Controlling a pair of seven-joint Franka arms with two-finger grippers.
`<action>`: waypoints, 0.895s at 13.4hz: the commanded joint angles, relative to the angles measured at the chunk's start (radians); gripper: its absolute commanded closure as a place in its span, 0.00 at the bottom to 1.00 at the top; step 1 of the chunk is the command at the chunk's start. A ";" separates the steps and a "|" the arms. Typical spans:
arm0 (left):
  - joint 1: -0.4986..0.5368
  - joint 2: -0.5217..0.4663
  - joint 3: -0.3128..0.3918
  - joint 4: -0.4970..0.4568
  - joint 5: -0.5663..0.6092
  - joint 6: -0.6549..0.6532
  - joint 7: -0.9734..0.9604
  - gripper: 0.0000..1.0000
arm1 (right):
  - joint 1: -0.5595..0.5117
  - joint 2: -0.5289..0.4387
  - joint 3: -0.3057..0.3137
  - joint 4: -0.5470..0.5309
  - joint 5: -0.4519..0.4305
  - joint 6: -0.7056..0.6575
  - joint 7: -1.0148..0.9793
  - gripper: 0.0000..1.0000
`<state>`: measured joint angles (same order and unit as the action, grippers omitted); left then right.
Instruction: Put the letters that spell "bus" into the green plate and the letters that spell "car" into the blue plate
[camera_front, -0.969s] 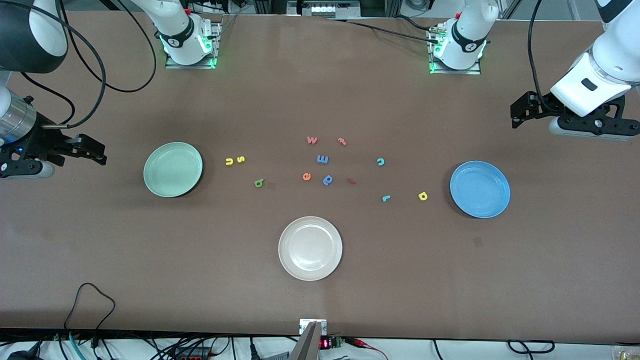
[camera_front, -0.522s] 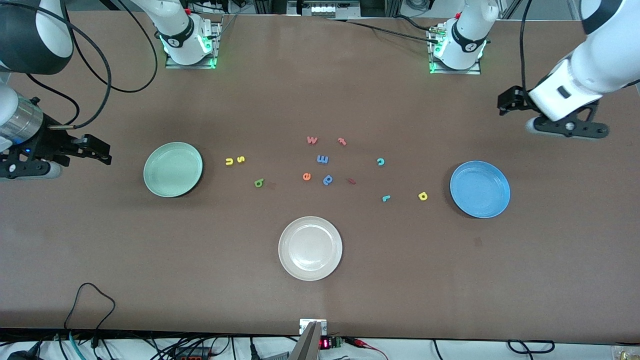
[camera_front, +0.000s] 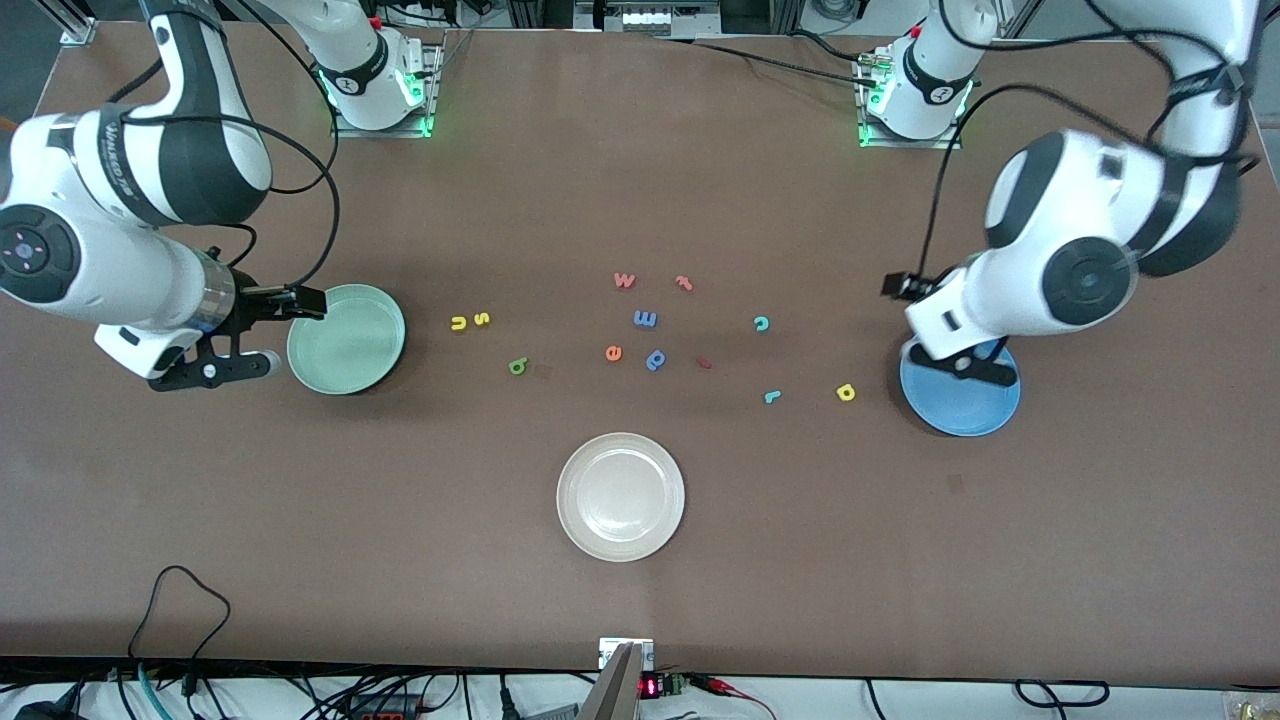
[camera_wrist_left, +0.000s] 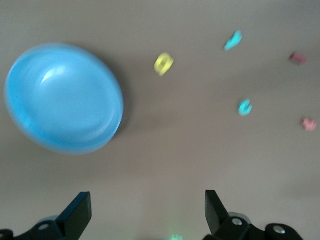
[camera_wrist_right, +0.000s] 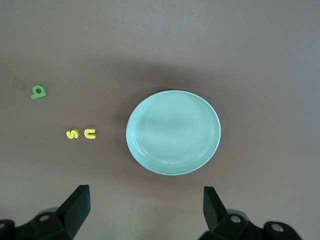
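"Letters that spell "bus": where do they lie?"

"With twelve o'clock at the arm bases, the yellow u (camera_front: 458, 322) and yellow s (camera_front: 481, 319) sit side by side on the worktop at three o'clock of the green plate (camera_front: 345, 340); the green b (camera_front: 517, 366) lies at about four o'clock, farther out; none is in the plate."

"And "car"?"

"The yellow a (camera_front: 845, 392) is nearest the blue plate (camera_front: 965, 412), at its nine o'clock; the teal r (camera_front: 771, 397) lies farther along that line; the teal c (camera_front: 761, 323) sits at ten o'clock."

"How will they handle?"

"I judge them light, stiff and very thin; I would come straight down and pinch across a stroke, since a glancing touch could skate one along the worktop; I must not confuse the blue p-like letter (camera_front: 656, 359) with the b."

"Jaws?"

"The right gripper (camera_front: 212, 368) hangs at the green plate's nine o'clock edge, the left gripper (camera_front: 962, 365) over the blue plate; both have jaws spread wide, holding nothing."
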<state>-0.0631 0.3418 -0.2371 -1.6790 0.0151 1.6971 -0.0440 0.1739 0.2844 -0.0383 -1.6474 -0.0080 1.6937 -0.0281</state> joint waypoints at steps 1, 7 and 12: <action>-0.114 0.084 -0.004 0.025 0.005 0.152 0.012 0.00 | 0.005 -0.022 0.000 -0.138 0.045 0.130 0.008 0.00; -0.238 0.258 -0.004 0.021 0.143 0.433 0.217 0.00 | 0.188 -0.039 0.003 -0.609 0.079 0.727 0.158 0.00; -0.225 0.327 -0.004 0.004 0.227 0.553 0.351 0.15 | 0.232 -0.008 0.006 -0.606 0.077 0.758 0.312 0.00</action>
<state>-0.2926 0.6607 -0.2419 -1.6784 0.2054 2.2206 0.2571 0.3897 0.2796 -0.0271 -2.2492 0.0609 2.4335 0.2367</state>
